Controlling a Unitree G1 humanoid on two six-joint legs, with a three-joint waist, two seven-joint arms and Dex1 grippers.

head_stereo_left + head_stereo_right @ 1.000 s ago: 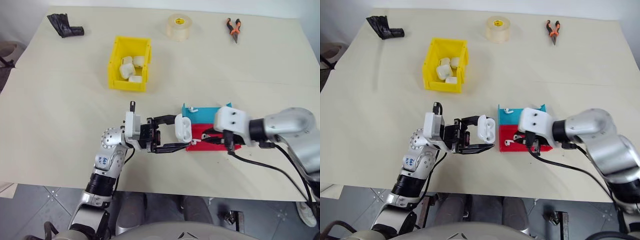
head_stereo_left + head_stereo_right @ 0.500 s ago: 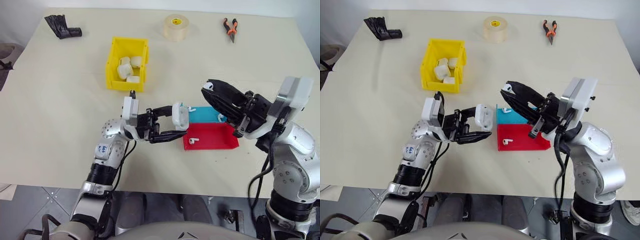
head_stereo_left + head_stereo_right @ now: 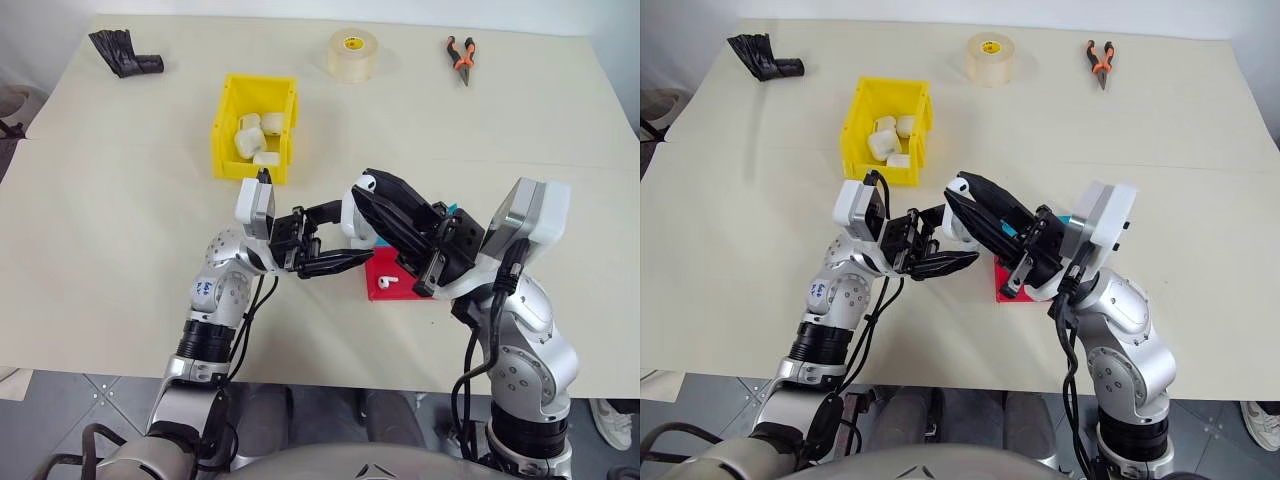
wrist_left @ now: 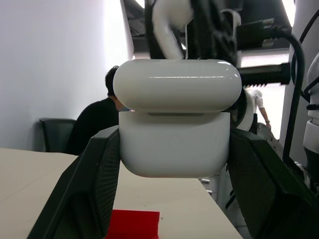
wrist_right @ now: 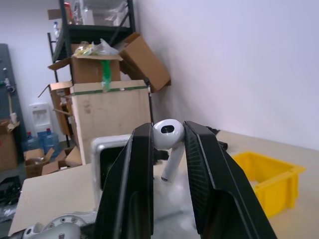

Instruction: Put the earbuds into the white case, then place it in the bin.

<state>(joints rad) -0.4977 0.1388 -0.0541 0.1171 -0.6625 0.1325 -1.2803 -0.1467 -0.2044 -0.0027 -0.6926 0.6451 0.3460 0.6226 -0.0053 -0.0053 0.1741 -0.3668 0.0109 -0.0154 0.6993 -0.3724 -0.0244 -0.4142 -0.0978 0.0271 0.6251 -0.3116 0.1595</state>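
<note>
White case (image 4: 174, 124) is clamped between the two black fingers of the left gripper (image 3: 335, 238), held up off the table (image 3: 120, 250) in front of the yellow bin (image 3: 256, 140), near the red tray (image 3: 385, 285). In the left wrist view its lid sits hinged ajar, a dark seam between lid and body; the sockets inside cannot be seen.

One earbud (image 5: 167, 132) is pinched at its head between the tips of the right gripper (image 3: 368, 190), stem hanging free. Fingers nearly closed on it. In the head views the earbud sits just above the case, touching or not cannot be told; the right gripper's fingers cover most of the case there.

Hidden: the right gripper and its wrist mask the blue tray, only a sliver (image 3: 452, 211) showing, and the far part of the red tray.

Change over the last second: the right gripper was low over the trays, then lifted and swung toward the left gripper, ending above the case. The left gripper has kept its grip on the case.

Count:
- earbuds: one held, one (image 3: 387, 282) lying in the red tray, two more in the blue tray, now hidden
- white cases: one held, about four (image 3: 255, 138) in the bin, heaped and hard to separate
- trays: two
- also one tape roll (image 3: 355, 53), one pair of pliers (image 3: 464, 57), one black item (image 3: 128, 52) at the far corner.
</note>
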